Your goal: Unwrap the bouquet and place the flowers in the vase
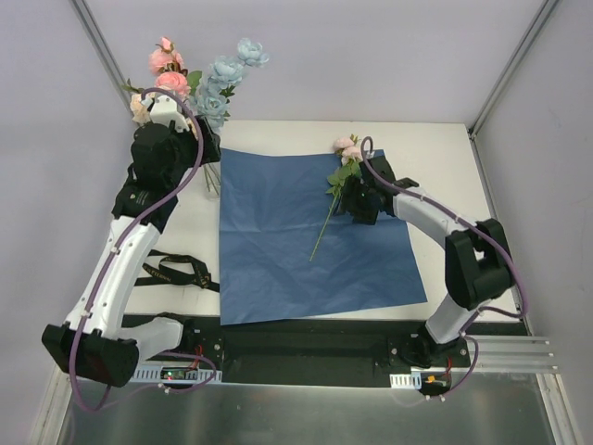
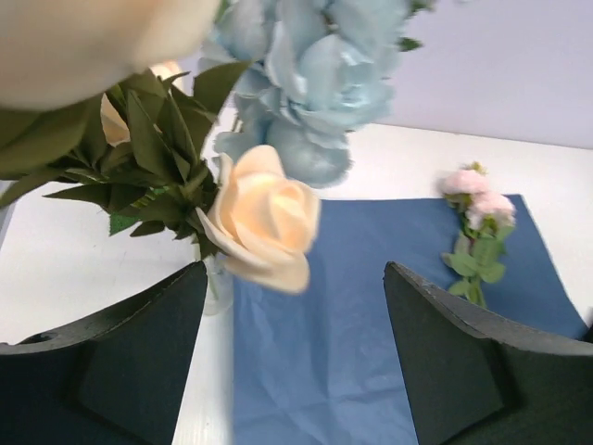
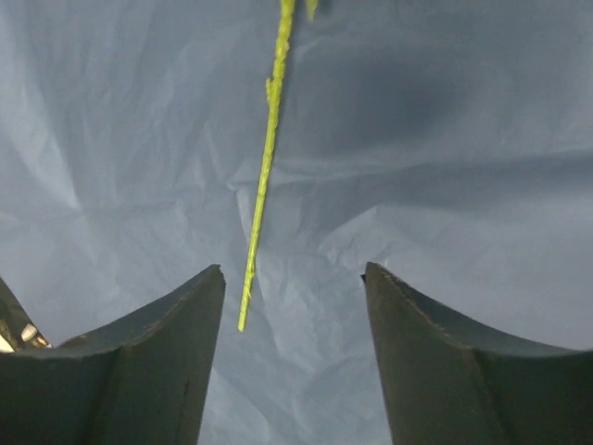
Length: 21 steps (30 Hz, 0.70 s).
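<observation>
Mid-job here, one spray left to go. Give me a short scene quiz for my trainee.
1. True or false: the ribbon lies on the paper.
2. The spray lying on the paper has blooms that are: A blue, B pink, C cream.
3. Fill in: the right gripper hangs over the spray's stem with its jaws ___.
Key: 1 false; 2 B; 3 open.

- Blue paper [image 1: 315,246] lies spread flat on the desk [image 1: 440,153].
- A pink spray [image 1: 339,176] lies on its far right part.
- Flowers [image 1: 199,79] stand far left.
- Black ribbon [image 1: 176,272] lies near left.
</observation>
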Motion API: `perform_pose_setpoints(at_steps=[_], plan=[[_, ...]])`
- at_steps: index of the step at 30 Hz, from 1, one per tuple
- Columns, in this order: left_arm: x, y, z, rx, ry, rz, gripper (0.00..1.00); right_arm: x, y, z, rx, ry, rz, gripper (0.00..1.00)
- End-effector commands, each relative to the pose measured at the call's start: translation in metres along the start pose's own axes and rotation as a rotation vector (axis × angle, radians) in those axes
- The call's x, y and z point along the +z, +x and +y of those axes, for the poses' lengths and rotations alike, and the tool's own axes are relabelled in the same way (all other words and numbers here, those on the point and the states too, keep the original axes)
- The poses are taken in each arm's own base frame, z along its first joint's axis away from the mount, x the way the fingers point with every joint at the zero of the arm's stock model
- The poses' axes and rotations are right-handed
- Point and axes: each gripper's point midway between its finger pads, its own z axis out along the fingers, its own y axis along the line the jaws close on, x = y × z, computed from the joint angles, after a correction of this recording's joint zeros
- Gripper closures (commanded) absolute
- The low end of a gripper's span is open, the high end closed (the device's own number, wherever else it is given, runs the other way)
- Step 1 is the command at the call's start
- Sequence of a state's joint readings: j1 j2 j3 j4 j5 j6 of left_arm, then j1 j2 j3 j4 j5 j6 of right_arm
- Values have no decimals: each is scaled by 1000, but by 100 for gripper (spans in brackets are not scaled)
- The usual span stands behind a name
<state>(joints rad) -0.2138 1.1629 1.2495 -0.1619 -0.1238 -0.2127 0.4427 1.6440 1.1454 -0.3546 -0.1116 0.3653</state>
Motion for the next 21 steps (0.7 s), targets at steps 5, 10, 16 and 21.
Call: perform_pose_setpoints(at_steps=[5, 10, 16, 21], plan=[[-63, -25, -59, 91, 382, -58, 24, 23, -14, 7, 60, 41, 14, 46], [-80, -22, -104, 89, 659, 2, 28, 38, -17, 15, 55, 46, 20, 53], [-76, 4, -139, 72, 784, 107, 32, 57, -22, 20, 45, 96, -3, 53], [-72, 30, -167, 101, 825, 169, 32, 70, -35, 19, 6, 174, -58, 58]])
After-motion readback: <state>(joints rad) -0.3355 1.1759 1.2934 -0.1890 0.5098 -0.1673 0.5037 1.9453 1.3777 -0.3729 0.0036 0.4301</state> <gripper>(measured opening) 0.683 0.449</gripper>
